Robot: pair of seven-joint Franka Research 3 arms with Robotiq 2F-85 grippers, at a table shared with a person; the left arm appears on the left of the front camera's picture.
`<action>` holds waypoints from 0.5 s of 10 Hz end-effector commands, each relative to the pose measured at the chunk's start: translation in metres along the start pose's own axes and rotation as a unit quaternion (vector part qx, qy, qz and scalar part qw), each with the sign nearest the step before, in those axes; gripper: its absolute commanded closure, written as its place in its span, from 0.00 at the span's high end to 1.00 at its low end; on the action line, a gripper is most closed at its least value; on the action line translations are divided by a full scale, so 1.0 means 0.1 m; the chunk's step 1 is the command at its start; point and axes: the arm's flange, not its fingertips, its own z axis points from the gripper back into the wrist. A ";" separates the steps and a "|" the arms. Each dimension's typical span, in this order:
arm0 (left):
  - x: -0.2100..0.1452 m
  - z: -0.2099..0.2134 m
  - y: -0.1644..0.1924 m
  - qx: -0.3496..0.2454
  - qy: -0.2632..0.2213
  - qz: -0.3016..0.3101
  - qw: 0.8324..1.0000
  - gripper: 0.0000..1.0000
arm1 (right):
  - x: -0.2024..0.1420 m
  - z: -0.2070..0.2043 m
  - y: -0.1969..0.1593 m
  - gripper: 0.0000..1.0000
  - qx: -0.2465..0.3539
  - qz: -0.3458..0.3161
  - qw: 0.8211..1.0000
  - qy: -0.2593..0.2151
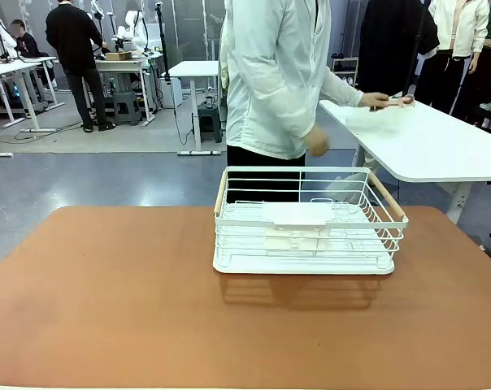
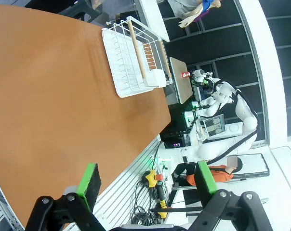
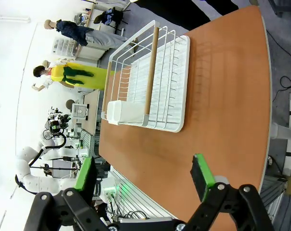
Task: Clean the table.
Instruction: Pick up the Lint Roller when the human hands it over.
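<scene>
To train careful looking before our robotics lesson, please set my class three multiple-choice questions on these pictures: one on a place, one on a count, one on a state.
1. Where does the white wire rack stand on the table?
A. Toward the far edge, about the middle.
B. At the near left corner.
C. Overhanging the right side.

2. How many wooden handles does the rack have?
A. One.
B. Two.
C. Four.

3. In what state is the left gripper?
A. Shut on a cloth.
B. Open, holding nothing.
C. Shut on the rack.

Answers:
1 A, since the front view shows it mid-width, closer to the far edge.
2 B, since one wooden bar runs along each end of the rack.
3 B, since its jaws stand wide apart with nothing between them.
</scene>
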 end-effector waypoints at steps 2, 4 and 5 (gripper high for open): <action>-0.02 0.02 0.00 0.001 -0.001 0.001 1.000 1.00 | 0.00 0.00 0.02 1.00 -0.004 -0.003 1.000 0.002; -0.02 0.02 0.00 0.001 -0.001 0.001 1.000 1.00 | 0.00 0.00 0.02 1.00 -0.004 -0.003 1.000 0.002; -0.02 0.02 0.00 0.001 -0.001 0.001 1.000 1.00 | 0.00 0.00 0.02 1.00 -0.004 -0.003 1.000 0.002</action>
